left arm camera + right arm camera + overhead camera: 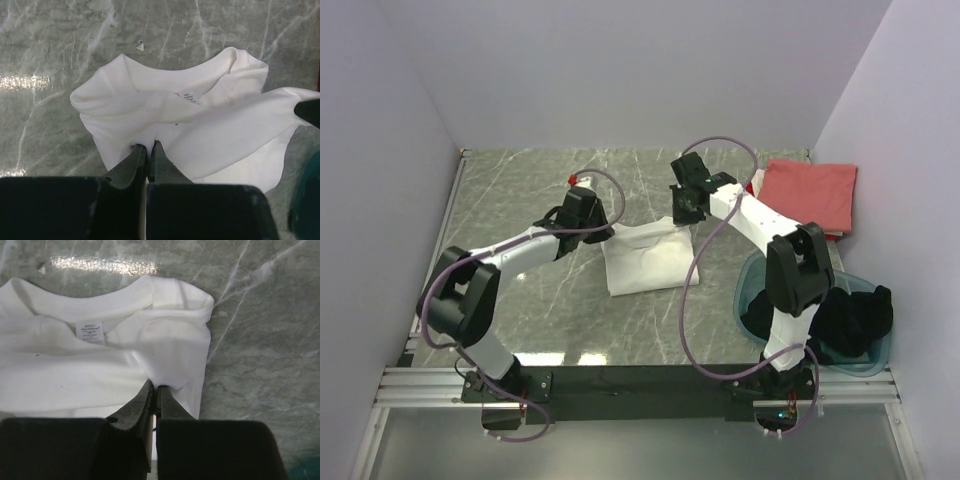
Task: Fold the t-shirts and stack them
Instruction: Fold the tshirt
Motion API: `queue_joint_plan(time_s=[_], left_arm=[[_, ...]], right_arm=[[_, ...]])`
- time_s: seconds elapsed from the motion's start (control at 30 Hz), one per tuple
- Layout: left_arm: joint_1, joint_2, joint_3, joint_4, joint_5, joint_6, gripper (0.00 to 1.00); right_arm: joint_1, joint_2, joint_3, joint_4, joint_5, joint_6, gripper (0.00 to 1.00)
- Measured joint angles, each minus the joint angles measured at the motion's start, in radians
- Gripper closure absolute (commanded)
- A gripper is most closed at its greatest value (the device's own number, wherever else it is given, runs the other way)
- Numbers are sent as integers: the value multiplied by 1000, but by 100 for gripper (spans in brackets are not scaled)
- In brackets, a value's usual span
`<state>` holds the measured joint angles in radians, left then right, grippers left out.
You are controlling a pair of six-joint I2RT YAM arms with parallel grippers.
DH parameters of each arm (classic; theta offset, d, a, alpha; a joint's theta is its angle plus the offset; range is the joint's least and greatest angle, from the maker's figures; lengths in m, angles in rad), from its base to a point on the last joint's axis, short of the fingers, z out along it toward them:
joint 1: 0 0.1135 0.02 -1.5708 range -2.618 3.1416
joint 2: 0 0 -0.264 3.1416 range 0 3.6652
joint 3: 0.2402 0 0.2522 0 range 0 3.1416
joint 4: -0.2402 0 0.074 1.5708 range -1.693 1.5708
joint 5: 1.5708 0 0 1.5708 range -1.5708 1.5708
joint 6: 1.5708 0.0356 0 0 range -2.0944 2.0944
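- The white shirt (642,258) lies mid-table, folded to a squat block a little wider than it is deep.
- Its collar end points to the far wall and its hem end to the arm bases. The near edge slants a bit, lower on the left.
- In both wrist views the neck opening faces away from the camera, and the label shows inside the collar (print too small to read).
- The left gripper (148,150) is pinched tight on the shirt's left shoulder, with cloth bunched between the closed fingers.
- The right gripper (155,390) is clamped the same way on the right shoulder, just by the folded-in sleeve.
- The two grippers sit at the far corners of the shirt, one on each side of the collar.
- A pink shirt (808,192) lies folded flat in the far right corner, well apart from the white one, with its long axis across the table.
- A black shirt (855,318) is heaped in the teal tub (752,285) at the near right, partly hidden behind the right arm.
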<state>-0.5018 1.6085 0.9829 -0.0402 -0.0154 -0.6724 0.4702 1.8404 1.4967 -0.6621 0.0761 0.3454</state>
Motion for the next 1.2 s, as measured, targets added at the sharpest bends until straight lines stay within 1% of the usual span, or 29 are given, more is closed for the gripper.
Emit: queue_joint_plan(time_s=[0.23,0.27,0.3,0.33,0.37,0.4,0.43,0.47,0.57,0.7,0.77,0.87,0.97,1.03,1.2], left_arm=[[18,97,52,7,2,18,99],[19,102,55,7,2,19,90],[21,106,59,5,-1,23,84],[22,109,65,3,-6,26,76],[22,110,72,-3,-13,28,55],[23,110,80,-14,-25,33,45],[23,108,90,-23,-39,33,36],[24,105,98,-32,-61,30,24],[22,61,101,-71,-137,24,16],[-19,-40,100,-99,-229,21,16],[-72,-90,94,-86,-262,13,16],[-180,-129,60,-41,-279,-9,16],[-275,-103,25,11,-270,-34,16],[-314,-60,18,34,-260,-49,16],[-348,79,18,85,-231,-77,16]], right_arm=[[-21,79,10,20,-22,-3,100],[-23,84,11,21,-24,-3,95],[-24,87,14,19,-27,-3,87],[-26,90,22,17,-29,-5,65],[-27,91,30,16,-31,-1,57],[-29,91,42,15,-28,-8,52],[-33,91,54,14,-25,-13,41],[-37,89,64,14,-20,-14,38],[-44,64,66,14,-10,-22,37],[-47,-45,-6,28,-22,-21,40],[-46,-111,-53,41,-42,-18,43],[-39,-173,-102,64,-80,-10,44],[-28,-183,-146,96,-120,0,45],[-21,-182,-191,119,-146,6,45],[-1,-182,-295,150,-180,29,45]])
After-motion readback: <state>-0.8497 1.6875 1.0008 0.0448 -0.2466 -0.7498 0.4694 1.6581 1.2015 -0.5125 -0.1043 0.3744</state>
